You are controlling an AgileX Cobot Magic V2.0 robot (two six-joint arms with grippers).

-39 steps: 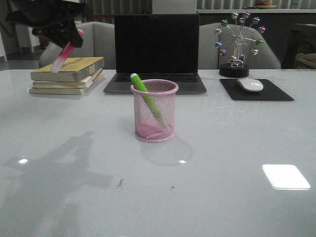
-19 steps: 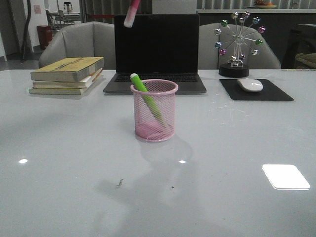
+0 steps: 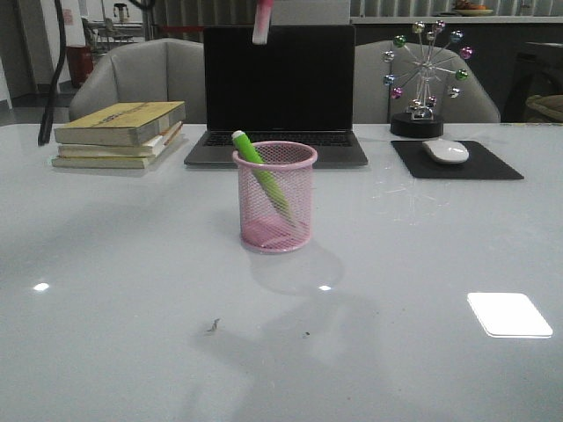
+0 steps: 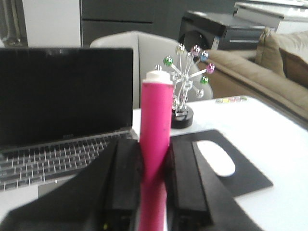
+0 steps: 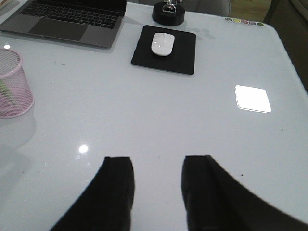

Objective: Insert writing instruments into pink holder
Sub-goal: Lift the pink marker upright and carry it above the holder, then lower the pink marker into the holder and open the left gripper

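My left gripper [image 4: 155, 178] is clamped on the pink marker [image 4: 156, 144]; both fingers [image 4: 126, 183] press its barrel, and its pale cap end points away from the wrist. In the front view only the capped tip of that marker [image 3: 261, 26] shows at the top edge, above the laptop [image 3: 278, 92] and slightly left of the cup's centre line; the arm itself is out of frame.

My right gripper [image 5: 156, 185] holds nothing. Its fingers [image 5: 118, 185] stand apart over bare table [image 5: 144, 106], well clear of every object.

The pink holder [image 3: 274, 197] stands upright near the table's middle, in front of the laptop and apart from it. The green marker [image 3: 261, 176] leans inside it, its pale cap up and over the left rim, its lower end toward the base. The right part of the mouth is open.

Surroundings: a stack of books [image 3: 120, 134] lies to the far left, well apart from the holder. The mouse [image 3: 446, 150] sits on its black pad [image 3: 456, 160] to the far right, with a ball ornament [image 3: 425, 79] behind it. A broad open margin of table surrounds the holder on the left, right and near sides.
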